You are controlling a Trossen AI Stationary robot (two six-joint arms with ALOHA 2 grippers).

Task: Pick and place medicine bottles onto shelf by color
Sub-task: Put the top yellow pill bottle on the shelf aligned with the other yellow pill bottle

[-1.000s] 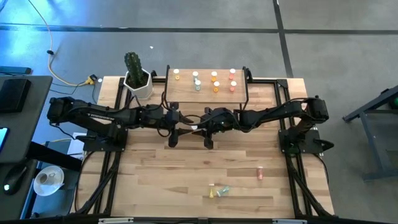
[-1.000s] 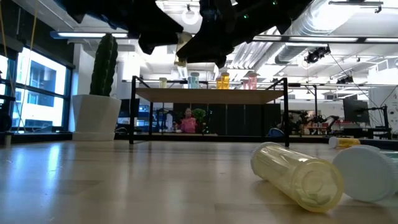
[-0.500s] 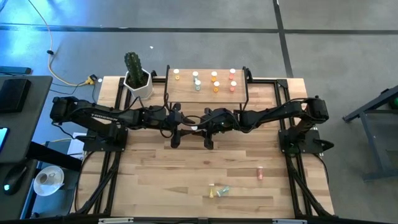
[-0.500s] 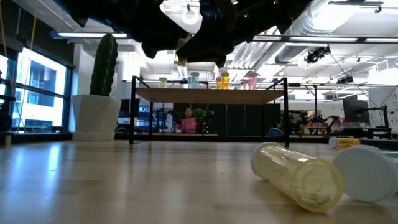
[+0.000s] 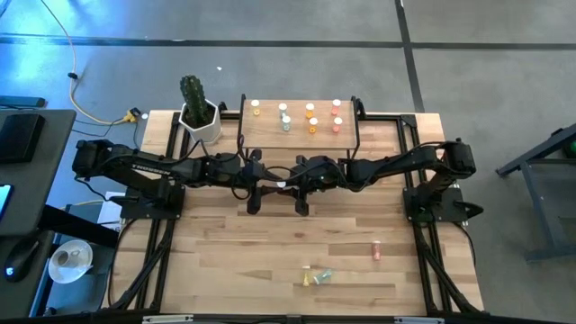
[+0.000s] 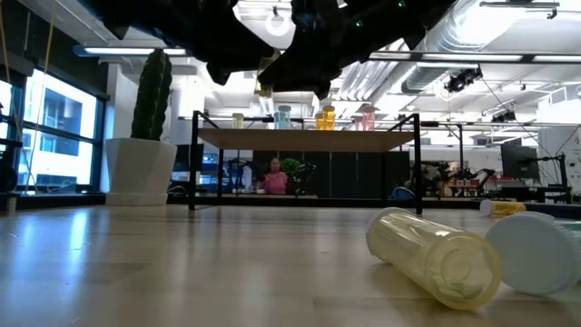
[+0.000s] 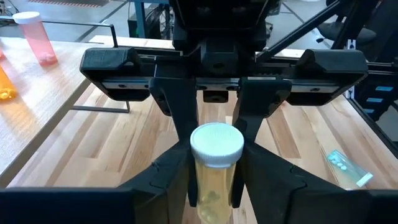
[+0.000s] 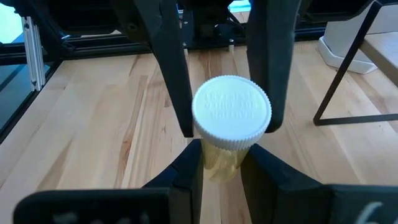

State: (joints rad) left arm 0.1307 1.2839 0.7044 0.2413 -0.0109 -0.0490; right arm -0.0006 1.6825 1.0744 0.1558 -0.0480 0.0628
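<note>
Medicine bottles lie in two groups on the desk [image 5: 225,261]: seven stand sorted on the shelf [image 5: 270,135] at its far edge, and a few lie loose near the front, one pink [image 5: 375,250] and a small cluster [image 5: 315,277].

Both arms reach inward and meet mid-desk, just in front of the shelf. Between them is a yellow bottle [image 7: 214,146] with a white cap, raised above the desk. The right claw [image 8: 221,168] is pressed together on its body. The left claw [image 7: 214,180] has its fingers against both sides of the same bottle, so both appear to be pinching it at once.

This looks like a hand-over from right to left. To do it well, the left grip should be firm and square on the body before the right one spreads. The right arm should then back straight away without dragging the cap. The yellow column sits at the shelf end nearest the cactus pot [image 5: 200,121], so that is probably where the bottle goes, set down upright and clear of its neighbours.
</note>
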